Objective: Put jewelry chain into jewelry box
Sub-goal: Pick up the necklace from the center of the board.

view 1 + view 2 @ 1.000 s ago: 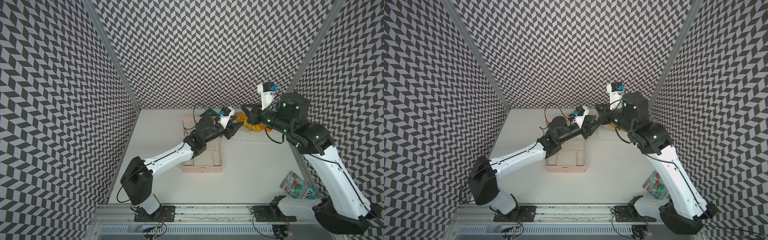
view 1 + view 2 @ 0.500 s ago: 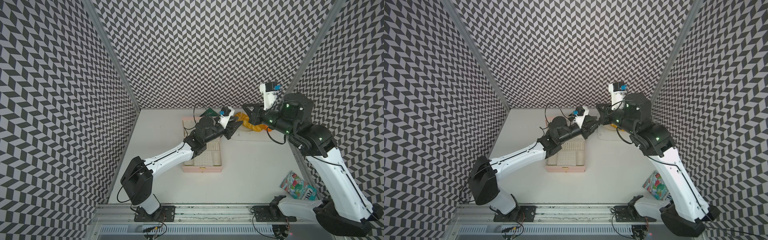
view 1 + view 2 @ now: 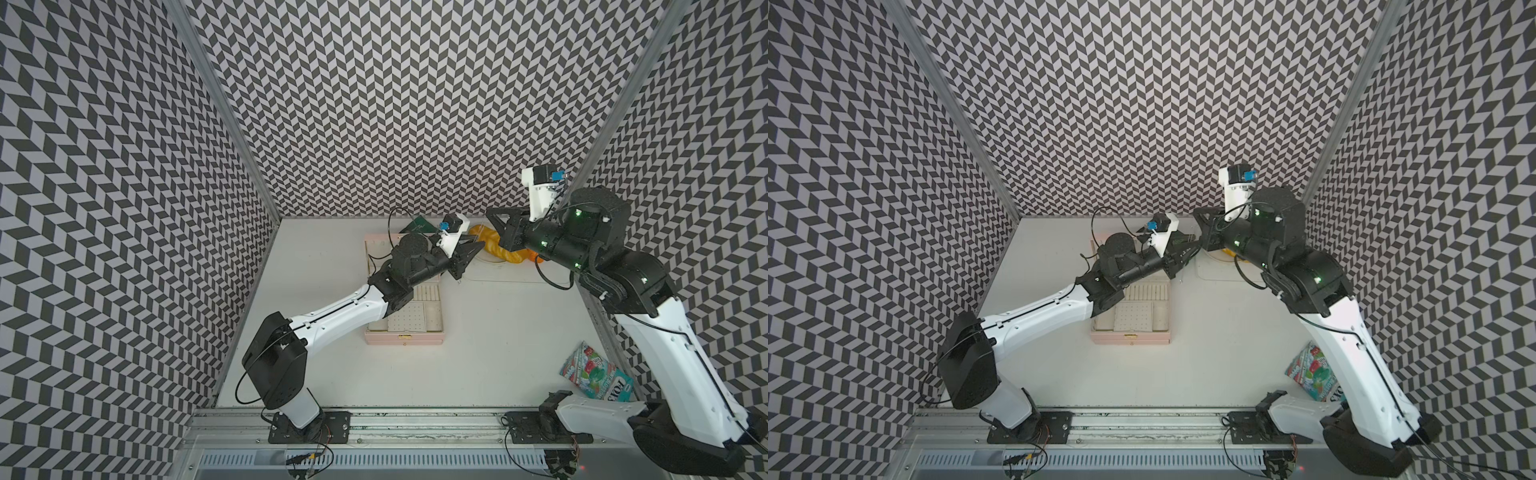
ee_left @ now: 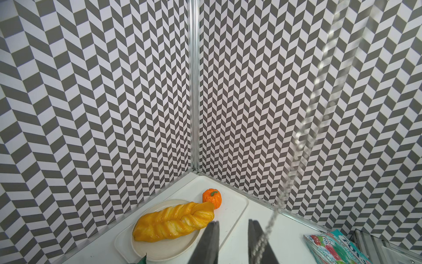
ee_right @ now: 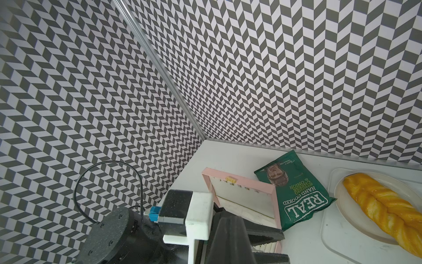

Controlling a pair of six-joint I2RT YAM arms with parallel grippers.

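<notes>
My left claw [image 3: 473, 251] and right claw [image 3: 494, 220] hang close together by the open pale pink box [image 3: 405, 338] and white plastic tray [image 3: 511, 272]; nearer white tabletop [image 3: 498, 332] lies free.

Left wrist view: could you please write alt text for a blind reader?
A blurred silver chain hangs diagonally down to the open left claw. Behind: braided bread on a plate, a small pumpkin, a candy bag, chevron walls.

B&w chevron walls [image 3: 374, 104]; white tabletop [image 3: 498, 353]; alu corner posts [image 3: 224, 108]
</notes>
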